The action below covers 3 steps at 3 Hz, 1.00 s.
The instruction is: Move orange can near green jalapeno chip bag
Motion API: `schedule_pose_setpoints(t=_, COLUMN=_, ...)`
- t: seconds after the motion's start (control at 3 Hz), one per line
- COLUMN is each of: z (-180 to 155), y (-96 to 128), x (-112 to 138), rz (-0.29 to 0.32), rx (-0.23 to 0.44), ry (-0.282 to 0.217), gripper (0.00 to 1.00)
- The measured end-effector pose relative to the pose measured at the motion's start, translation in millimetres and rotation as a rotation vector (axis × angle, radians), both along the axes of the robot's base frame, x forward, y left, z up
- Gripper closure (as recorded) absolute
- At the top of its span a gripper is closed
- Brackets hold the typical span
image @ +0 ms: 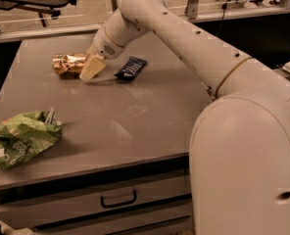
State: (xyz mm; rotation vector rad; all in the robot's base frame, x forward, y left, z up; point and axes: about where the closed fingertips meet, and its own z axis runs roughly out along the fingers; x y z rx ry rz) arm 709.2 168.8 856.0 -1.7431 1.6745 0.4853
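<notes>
Closing in on the orange can [66, 64]
Gripper [92, 68] is at the can's right end, grip cannot be told; next, secure the can and carry it toward the green jalapeno chip bag [20, 138].

No readable text — none anywhere

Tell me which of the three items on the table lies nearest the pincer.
The orange can, lying on its side directly beside the pincer. The dark snack packet is slightly farther; the green chip bag sits far off at the front edge.
</notes>
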Motion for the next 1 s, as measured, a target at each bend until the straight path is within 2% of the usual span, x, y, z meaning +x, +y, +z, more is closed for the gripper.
schedule_pose_setpoints(t=0.33, z=-7.2, y=-0.9, x=2.4, rz=0.016, rx=-0.003, ry=-0.002, gripper=0.63)
schedule_pose_setpoints(t=0.67, z=6.4, y=-4.8, x=-4.8, rz=0.050, rx=0.029, ry=-0.012, gripper=0.86)
schedule_pose_setpoints(t=1.0, z=33.0, y=-9.9, x=-28.5, rz=0.133, rx=0.059, ry=-0.041, gripper=1.00)
